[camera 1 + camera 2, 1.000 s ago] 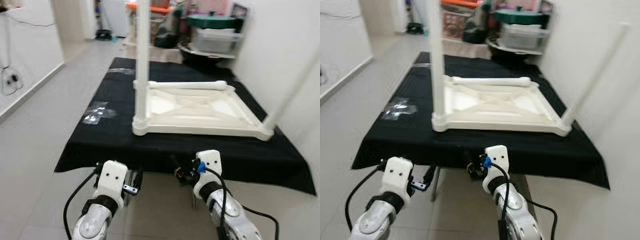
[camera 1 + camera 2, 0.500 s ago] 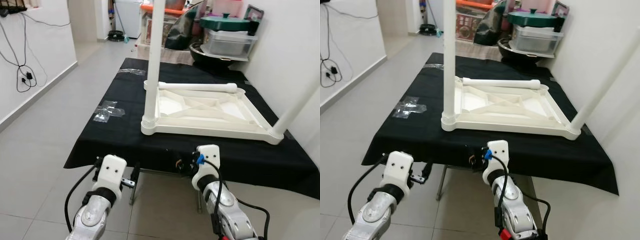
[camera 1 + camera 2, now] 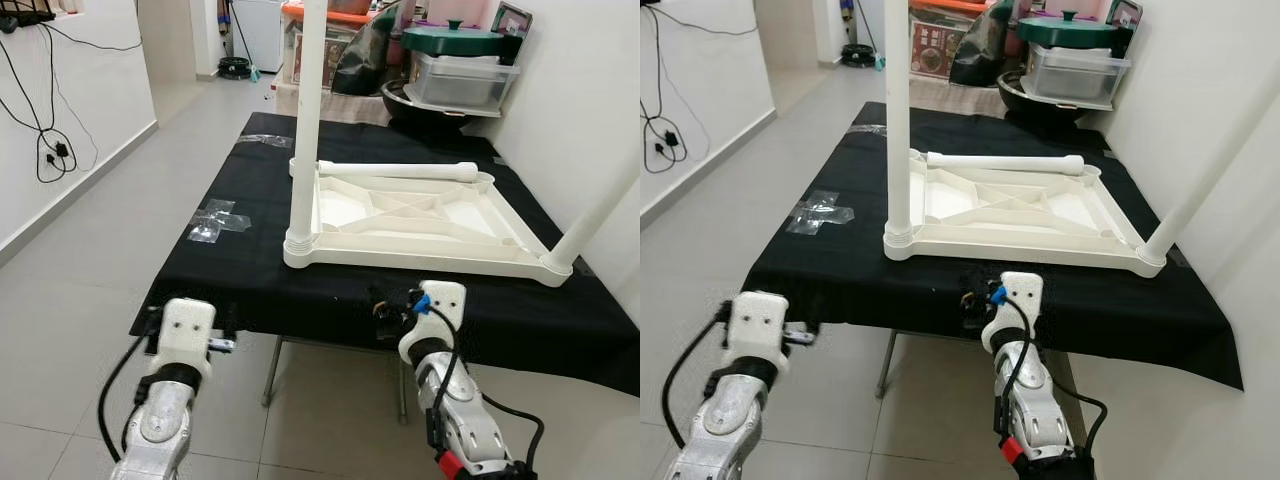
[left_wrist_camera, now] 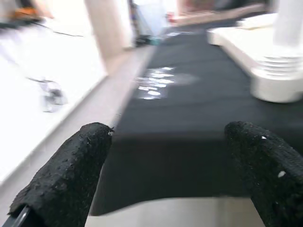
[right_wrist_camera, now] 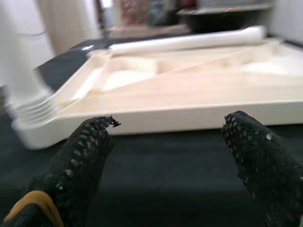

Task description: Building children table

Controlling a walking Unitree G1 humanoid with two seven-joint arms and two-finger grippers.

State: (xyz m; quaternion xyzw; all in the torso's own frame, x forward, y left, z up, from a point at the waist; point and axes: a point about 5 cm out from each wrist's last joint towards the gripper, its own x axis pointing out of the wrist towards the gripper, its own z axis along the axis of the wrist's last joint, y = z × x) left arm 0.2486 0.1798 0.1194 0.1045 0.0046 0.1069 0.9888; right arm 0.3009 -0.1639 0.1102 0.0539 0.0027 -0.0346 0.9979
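**A:** So, how far along are you with the children's table?

**B:** Roughly halfway, by the look of it. Your white tabletop (image 3: 410,225) lies upside down on the black cloth (image 3: 250,250) that covers the work table, ribs facing up. One leg (image 3: 305,120) stands upright in the near left corner socket, and a second leg (image 3: 600,205) rises at a slant from the near right corner. A third, loose leg (image 3: 400,171) lies across the far edge of the tabletop, not yet fitted. I can't spot a fourth one.

**A:** And your grippers?

**B:** Both hover at the cloth's near edge, well short of the tabletop. Your left gripper (image 4: 173,175) has its fingers spread wide with nothing between them, facing the cloth and the base of the upright leg. Your right gripper (image 5: 170,165) is also spread wide and empty, facing the near rim of the tabletop.

**A:** How does the piece look?

**B:** Cream-white moulded plastic, diagonal bracing underneath, round ridged collars at the corners. You'd probably want that loose leg next.
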